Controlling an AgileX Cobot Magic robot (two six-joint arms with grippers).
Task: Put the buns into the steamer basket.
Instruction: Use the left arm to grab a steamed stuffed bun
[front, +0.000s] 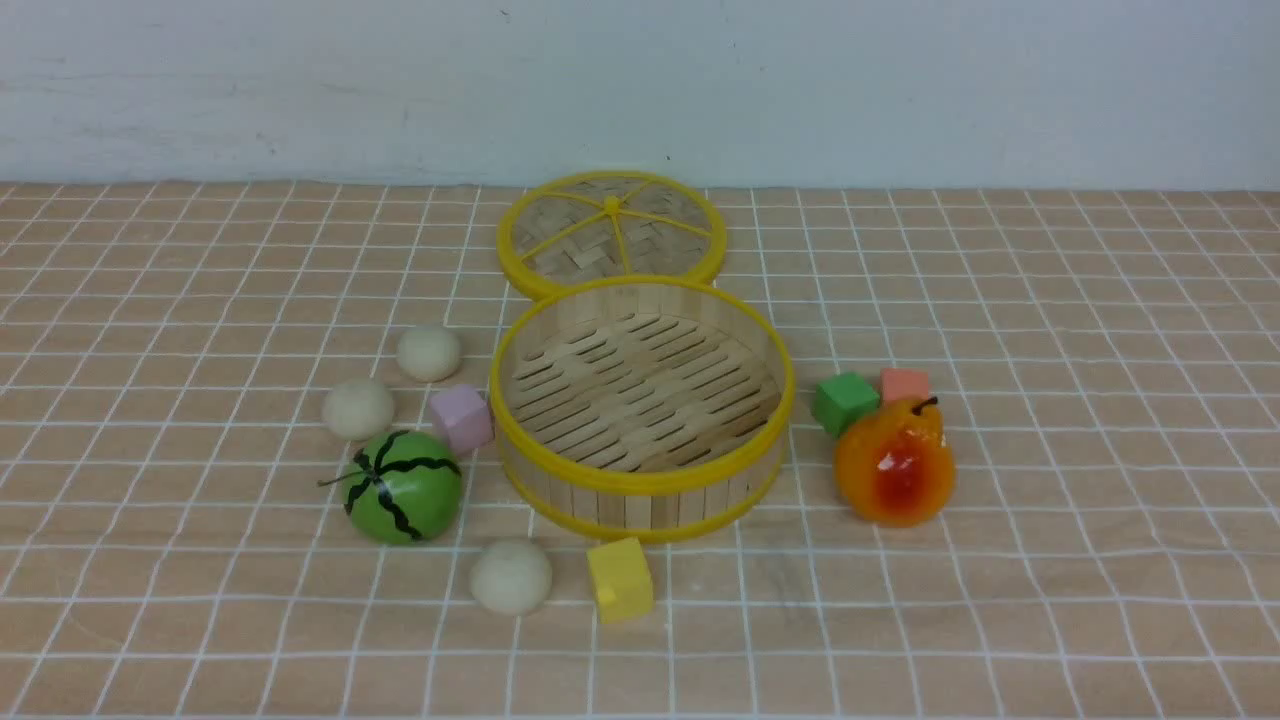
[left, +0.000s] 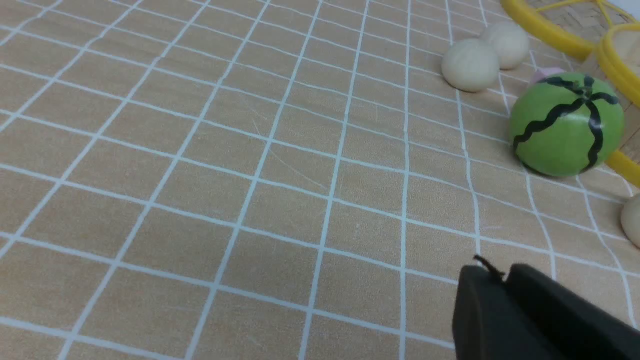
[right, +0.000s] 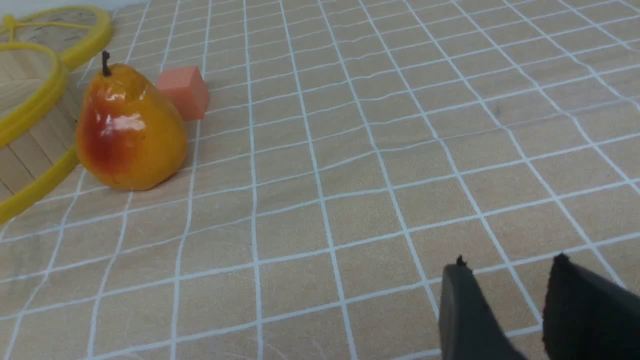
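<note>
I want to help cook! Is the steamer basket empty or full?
Empty. The steamer basket shows only its bare slatted floor; all three buns sit outside it.

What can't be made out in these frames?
Front view: coral cube partly behind the pear.
Left wrist view: one bun cut by the picture edge; pink cube mostly behind the watermelon.
Right wrist view: green cube hidden behind the pear; steamer basket cut by the edge.
</note>
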